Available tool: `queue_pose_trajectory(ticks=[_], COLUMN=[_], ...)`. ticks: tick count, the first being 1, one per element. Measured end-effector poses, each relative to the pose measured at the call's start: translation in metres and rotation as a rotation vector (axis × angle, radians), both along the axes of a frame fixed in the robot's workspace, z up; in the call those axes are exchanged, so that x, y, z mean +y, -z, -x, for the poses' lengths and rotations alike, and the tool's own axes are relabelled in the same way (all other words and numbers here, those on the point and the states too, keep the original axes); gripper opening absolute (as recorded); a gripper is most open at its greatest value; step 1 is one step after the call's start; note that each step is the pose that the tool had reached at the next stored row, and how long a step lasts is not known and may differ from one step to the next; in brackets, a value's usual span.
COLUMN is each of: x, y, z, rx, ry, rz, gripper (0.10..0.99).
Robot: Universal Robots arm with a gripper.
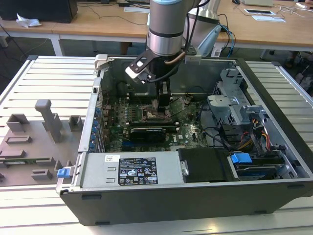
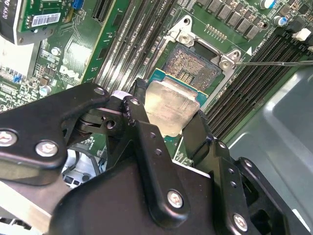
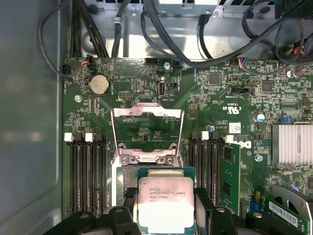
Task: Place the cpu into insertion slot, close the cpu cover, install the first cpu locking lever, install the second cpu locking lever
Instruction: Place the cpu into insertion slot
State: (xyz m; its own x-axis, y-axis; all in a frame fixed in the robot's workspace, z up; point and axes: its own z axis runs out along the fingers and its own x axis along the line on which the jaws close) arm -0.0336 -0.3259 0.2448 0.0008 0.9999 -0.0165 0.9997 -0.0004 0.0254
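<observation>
Jaws clamp the cpu just over the insertion slot.

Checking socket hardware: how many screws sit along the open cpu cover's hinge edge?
2 screws, one at each end of the hinge strip between the cpu cover and the cpu. The gripper holding it may hide more.

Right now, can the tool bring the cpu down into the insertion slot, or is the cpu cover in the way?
Probably yes. The tool grips the cpu just above the insertion slot. The cpu cover stands flipped open, off the slot, and the slot's contacts look bare.
</observation>
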Motion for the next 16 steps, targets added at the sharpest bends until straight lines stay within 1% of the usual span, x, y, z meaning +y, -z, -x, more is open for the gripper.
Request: queue_pose_trajectory(ticks=[3,9,16], x=[0.0000,0.0000,0.0000], y=[0.0022,0.0106,0.0143], z=[0.0000,0.0000,0.0000], rx=[0.0001,0.0000,0.0001], ry=[0.000,0.000,0.000], rz=[0.000,0.000,0.000], gripper=[0.541,0.541,0.541])
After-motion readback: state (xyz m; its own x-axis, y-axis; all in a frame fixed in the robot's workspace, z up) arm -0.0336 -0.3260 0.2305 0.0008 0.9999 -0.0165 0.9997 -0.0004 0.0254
